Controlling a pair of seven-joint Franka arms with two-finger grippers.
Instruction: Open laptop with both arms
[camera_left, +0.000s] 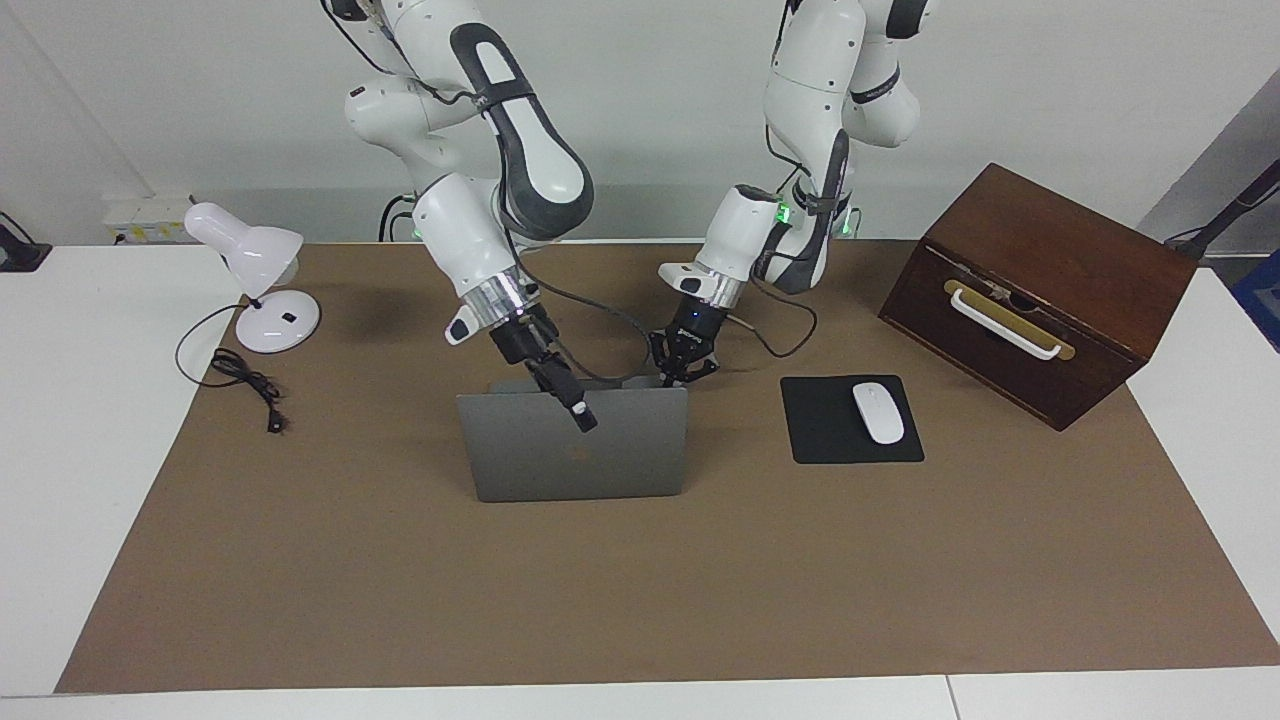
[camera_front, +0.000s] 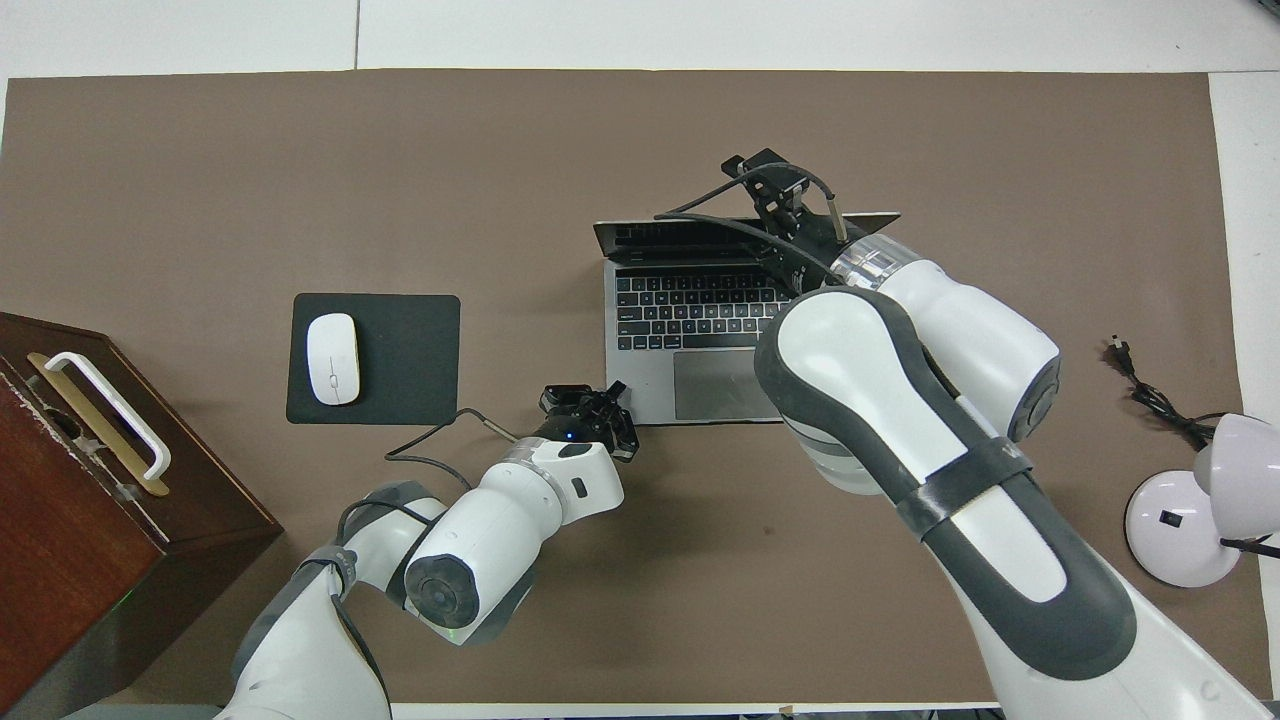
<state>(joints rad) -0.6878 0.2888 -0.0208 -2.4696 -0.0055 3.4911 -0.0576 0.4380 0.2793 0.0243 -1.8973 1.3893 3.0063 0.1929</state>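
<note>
Laptop (camera_left: 572, 458) lid upright, right claw (camera_left: 583, 415) over it, left claw (camera_left: 681, 366) at base corner, grips unclear.

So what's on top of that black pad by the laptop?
A white mouse lies on the black pad, toward the left arm's end of the table from the open laptop. Nothing else shows on it; whatever lies beneath the mouse is hidden.

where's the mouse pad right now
The black mouse pad lies flat on the brown mat with the white mouse on it, between the open laptop and the wooden box, toward the left arm's end of the table.
</note>
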